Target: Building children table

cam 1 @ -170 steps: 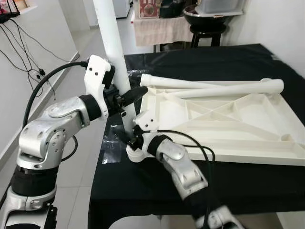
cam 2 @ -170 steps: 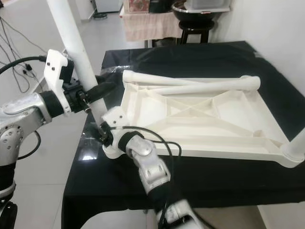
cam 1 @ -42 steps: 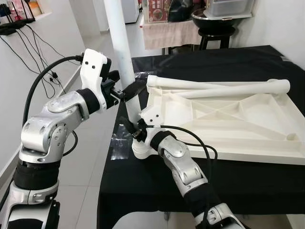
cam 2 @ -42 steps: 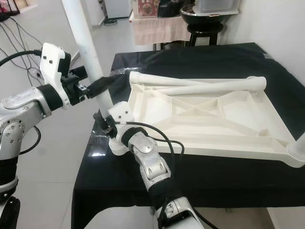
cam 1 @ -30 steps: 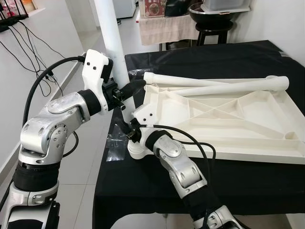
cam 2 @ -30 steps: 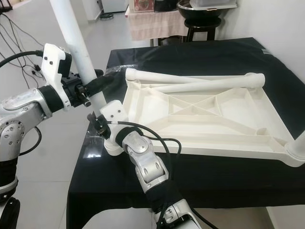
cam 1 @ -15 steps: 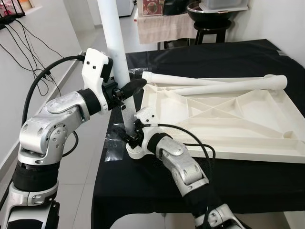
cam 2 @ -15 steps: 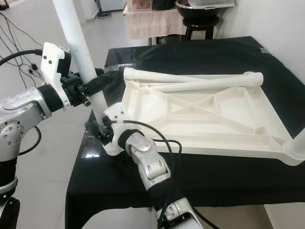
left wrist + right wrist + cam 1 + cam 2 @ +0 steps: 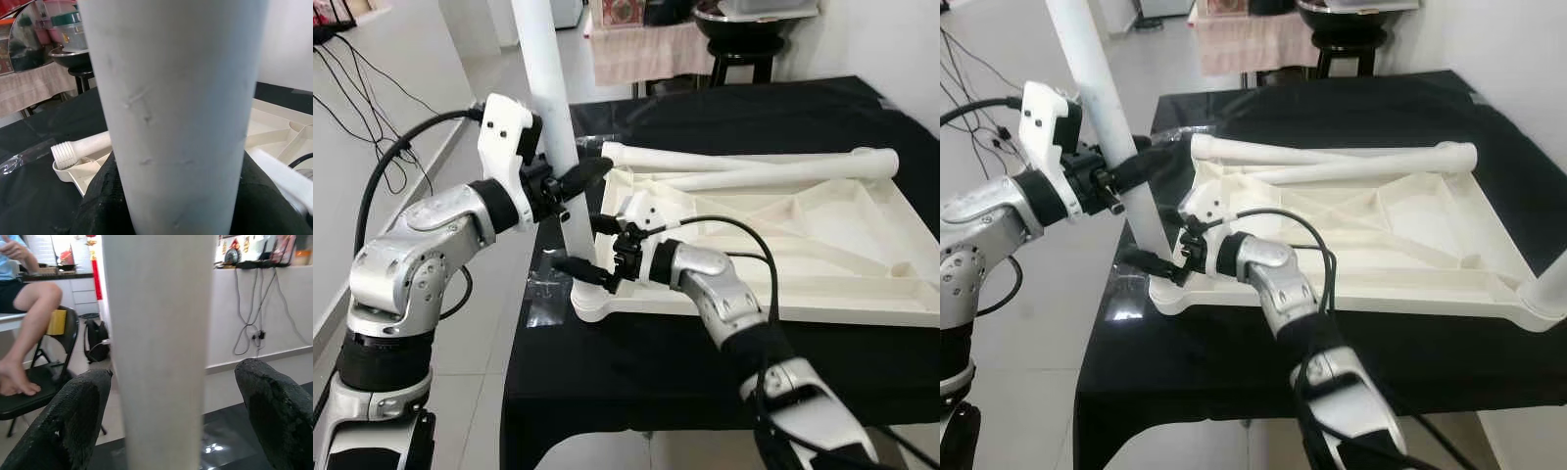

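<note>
Gripping upright table leg [image 9: 548,108] mid-shaft: left hand [image 9: 570,183]. Right hand [image 9: 588,249] below it, fingers spread either side of leg base, at upturned tabletop [image 9: 773,245] corner on counter [image 9: 607,362].

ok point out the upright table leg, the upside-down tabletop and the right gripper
upright table leg [image 9: 553,147], left eye view, mid shaft
upside-down tabletop [image 9: 862,294], left eye view, near rim
right gripper [image 9: 590,253], left eye view, between fingertips
</note>
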### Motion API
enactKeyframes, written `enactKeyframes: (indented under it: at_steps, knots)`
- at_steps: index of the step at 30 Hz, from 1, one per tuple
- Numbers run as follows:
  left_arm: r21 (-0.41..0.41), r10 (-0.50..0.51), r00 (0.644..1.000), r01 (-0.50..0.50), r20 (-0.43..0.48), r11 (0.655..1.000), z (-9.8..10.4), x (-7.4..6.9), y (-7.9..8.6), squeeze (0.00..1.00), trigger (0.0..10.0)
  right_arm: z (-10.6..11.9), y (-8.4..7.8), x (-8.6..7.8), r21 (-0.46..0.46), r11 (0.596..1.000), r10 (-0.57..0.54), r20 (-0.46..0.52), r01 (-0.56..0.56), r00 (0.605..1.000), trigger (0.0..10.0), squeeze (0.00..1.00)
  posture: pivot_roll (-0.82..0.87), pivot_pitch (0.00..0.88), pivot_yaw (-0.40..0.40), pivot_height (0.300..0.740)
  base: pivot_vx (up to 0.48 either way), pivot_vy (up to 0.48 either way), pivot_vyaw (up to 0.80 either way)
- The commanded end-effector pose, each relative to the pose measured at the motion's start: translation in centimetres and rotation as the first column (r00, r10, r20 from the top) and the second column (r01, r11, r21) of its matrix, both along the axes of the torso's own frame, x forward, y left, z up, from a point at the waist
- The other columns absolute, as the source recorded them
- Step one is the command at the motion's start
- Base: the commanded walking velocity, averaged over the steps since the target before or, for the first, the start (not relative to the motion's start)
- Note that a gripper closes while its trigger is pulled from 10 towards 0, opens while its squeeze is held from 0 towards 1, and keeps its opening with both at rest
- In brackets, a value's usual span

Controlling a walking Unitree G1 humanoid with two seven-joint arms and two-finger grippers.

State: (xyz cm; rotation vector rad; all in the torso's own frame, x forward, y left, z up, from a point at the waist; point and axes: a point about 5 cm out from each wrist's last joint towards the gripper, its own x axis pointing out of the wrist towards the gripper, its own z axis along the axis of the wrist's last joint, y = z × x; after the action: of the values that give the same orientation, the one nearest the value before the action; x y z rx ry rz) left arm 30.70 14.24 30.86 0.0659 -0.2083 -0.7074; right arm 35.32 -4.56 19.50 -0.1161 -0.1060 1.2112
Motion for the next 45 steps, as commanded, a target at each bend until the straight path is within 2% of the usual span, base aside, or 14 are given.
enactKeyframes:
  at_steps: [1,4,5,6,18,20,21,27,28,29,30,41,42,45]
  knots:
    - [0.037,0.033,0.999,-0.032,-0.027,0.999,-0.6,0.0,0.5,0.00,0.0,-0.4,0.3,0.4,-0.044,0.998,0.038,-0.007,-0.038,0.999,9.9,0.00,0.02,0.101,0.059,0.740,0.000,0.000,0.00]
    - [0.039,0.034,0.999,-0.033,-0.024,0.999,-0.5,-0.1,0.5,0.00,0.0,-0.8,0.4,0.4,-0.067,0.997,0.042,-0.010,-0.043,0.999,9.9,0.00,0.02,0.101,0.059,0.740,0.000,0.000,0.00]
    - [0.040,0.037,0.999,-0.036,-0.022,0.999,-0.5,-0.2,0.6,0.00,0.0,-1.3,0.5,0.2,-0.074,0.996,0.051,-0.023,-0.053,0.998,2.4,0.00,0.03,0.103,0.057,0.740,0.000,0.000,0.00]
    - [0.042,0.039,0.999,-0.038,-0.020,0.998,-0.4,-0.3,0.7,0.00,0.0,-1.8,0.5,0.0,-0.069,0.995,0.075,-0.038,-0.077,0.996,0.0,0.00,0.03,0.106,0.059,0.740,0.000,0.000,0.00]
    - [0.045,0.038,0.999,-0.037,-0.021,0.998,-0.6,-0.3,0.6,0.00,0.0,-2.5,0.1,-0.5,-0.022,0.993,0.119,-0.044,-0.120,0.992,0.0,0.00,0.02,0.107,0.056,0.740,0.000,0.000,0.00]
    - [0.037,0.054,0.998,-0.053,-0.015,0.998,-0.6,-0.2,0.6,0.00,3.0,-2.3,0.0,-0.6,-0.016,0.994,0.104,-0.024,-0.105,0.994,0.0,0.00,0.00,0.106,0.054,0.740,0.000,0.000,0.00]
    - [0.025,0.050,0.999,-0.050,-0.015,0.998,-0.6,-0.2,0.5,1.00,10.0,-2.4,0.0,-0.6,-0.044,0.998,0.043,-0.011,-0.044,0.999,0.0,0.00,0.00,0.104,0.048,0.740,0.000,0.000,0.00]
    - [0.010,0.075,0.997,-0.075,-0.020,0.997,-0.7,-0.1,0.6,1.00,10.0,-4.0,0.8,-1.9,-0.092,0.930,-0.357,-0.009,0.355,0.934,0.0,0.00,0.00,0.101,0.028,0.740,0.000,0.000,0.00]
    - [0.013,0.094,0.995,-0.093,-0.028,0.996,-0.7,0.2,0.8,0.63,10.0,-4.4,1.4,-3.4,-0.069,0.875,-0.482,-0.026,0.480,0.876,0.0,0.00,0.01,0.107,0.036,0.740,0.000,0.000,0.00]
    - [0.013,0.094,0.995,-0.093,-0.028,0.996,-0.7,0.2,0.8,0.63,10.0,-4.4,1.4,-3.4,-0.069,0.875,-0.482,-0.026,0.480,0.876,0.0,0.00,0.01,0.107,0.036,0.740,0.000,0.000,0.00]
    - [0.014,0.095,0.995,-0.094,-0.034,0.995,-0.8,0.3,0.8,0.00,10.0,-4.7,1.7,-4.1,-0.057,0.838,-0.546,-0.044,0.543,0.837,0.0,0.00,-0.02,0.093,0.046,0.740,0.000,0.000,0.00]
    - [0.028,0.074,0.997,-0.073,-0.031,0.997,-0.9,0.4,0.3,0.00,10.0,-4.9,3.4,-3.6,-0.042,0.872,-0.489,-0.029,0.487,0.872,0.0,0.00,-0.02,0.074,0.041,0.740,0.000,0.000,0.00]
    - [0.023,0.073,0.997,-0.072,-0.028,0.997,-0.8,0.4,0.4,0.00,4.9,-4.8,3.7,-4.0,-0.047,0.868,-0.497,-0.033,0.495,0.867,0.0,0.00,-0.02,0.072,0.040,0.740,0.000,0.000,0.00]
    - [0.021,0.068,0.997,-0.067,-0.023,0.997,-0.8,0.3,0.5,0.00,0.0,-4.6,3.8,-4.3,-0.048,0.862,-0.506,-0.036,0.504,0.862,0.0,0.00,-0.02,0.069,0.038,0.740,0.000,0.000,0.00]
